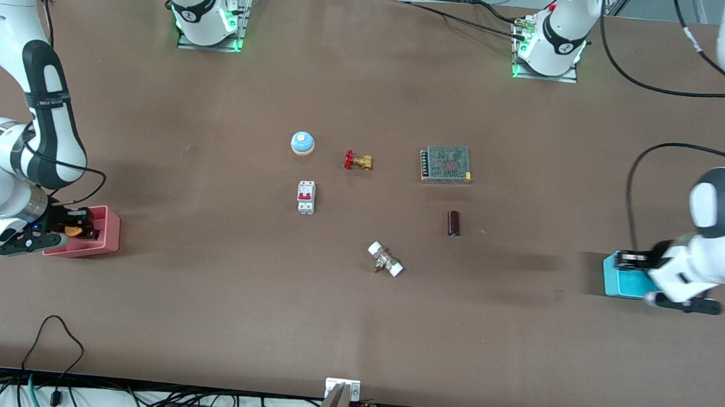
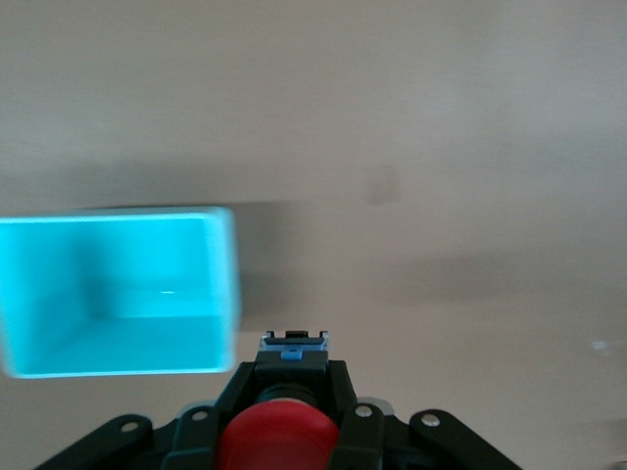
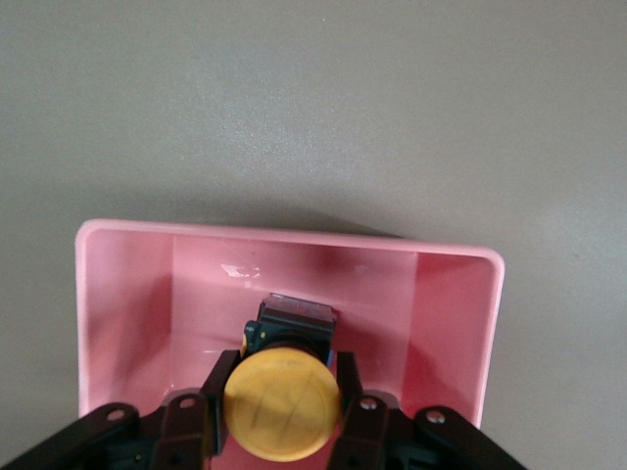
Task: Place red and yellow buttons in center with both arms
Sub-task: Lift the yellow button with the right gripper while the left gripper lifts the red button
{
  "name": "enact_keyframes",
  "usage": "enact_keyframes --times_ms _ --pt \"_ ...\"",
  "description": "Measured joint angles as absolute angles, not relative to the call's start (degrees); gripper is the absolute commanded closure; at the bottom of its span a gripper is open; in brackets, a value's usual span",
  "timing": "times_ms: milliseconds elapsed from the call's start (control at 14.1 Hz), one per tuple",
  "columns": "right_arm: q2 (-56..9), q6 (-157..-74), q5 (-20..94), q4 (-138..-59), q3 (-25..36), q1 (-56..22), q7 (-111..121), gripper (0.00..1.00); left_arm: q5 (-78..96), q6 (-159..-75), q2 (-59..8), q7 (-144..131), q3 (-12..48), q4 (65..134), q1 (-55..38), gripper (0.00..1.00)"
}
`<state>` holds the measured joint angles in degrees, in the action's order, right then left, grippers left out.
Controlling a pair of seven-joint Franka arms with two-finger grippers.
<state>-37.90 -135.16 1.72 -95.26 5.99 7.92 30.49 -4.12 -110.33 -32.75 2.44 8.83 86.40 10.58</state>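
My left gripper (image 2: 292, 380) is shut on the red button (image 2: 279, 439), gripping its black body with the red cap toward the camera. It holds the button above the bare brown table, just beside the teal bin (image 2: 118, 294). In the front view the left gripper (image 1: 631, 260) is at the teal bin (image 1: 621, 284), and the red button is hidden there. My right gripper (image 3: 284, 377) is closing on the yellow button (image 3: 282, 401) inside the pink bin (image 3: 294, 240). In the front view the right gripper (image 1: 70, 230) is closing around the yellow button (image 1: 72, 231) at the pink bin (image 1: 102, 236).
Around the table's middle lie a pale blue bell (image 1: 302, 142), a brass valve (image 1: 358, 161), a mesh-topped power supply (image 1: 446, 163), a white circuit breaker (image 1: 306, 197), a dark cylinder (image 1: 454, 223) and a white-ended metal fitting (image 1: 385, 259).
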Motion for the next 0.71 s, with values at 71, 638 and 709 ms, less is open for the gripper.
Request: enact_keyframes --times_ms 71,638,709 --pt "-37.9 -135.2 1.7 -95.3 6.0 7.9 30.6 0.59 -4.1 -110.6 -32.8 -0.1 9.8 87.8 9.7 0.72" --pt "-37.1 -134.4 1.7 -94.9 6.0 7.7 31.8 0.59 -4.1 -137.0 -32.3 -10.2 12.9 109.7 6.1 0.71" --pt "-35.9 -132.1 1.7 -94.6 6.0 7.6 32.0 0.59 -4.1 -137.9 -32.1 -10.3 12.8 110.7 6.1 0.70"
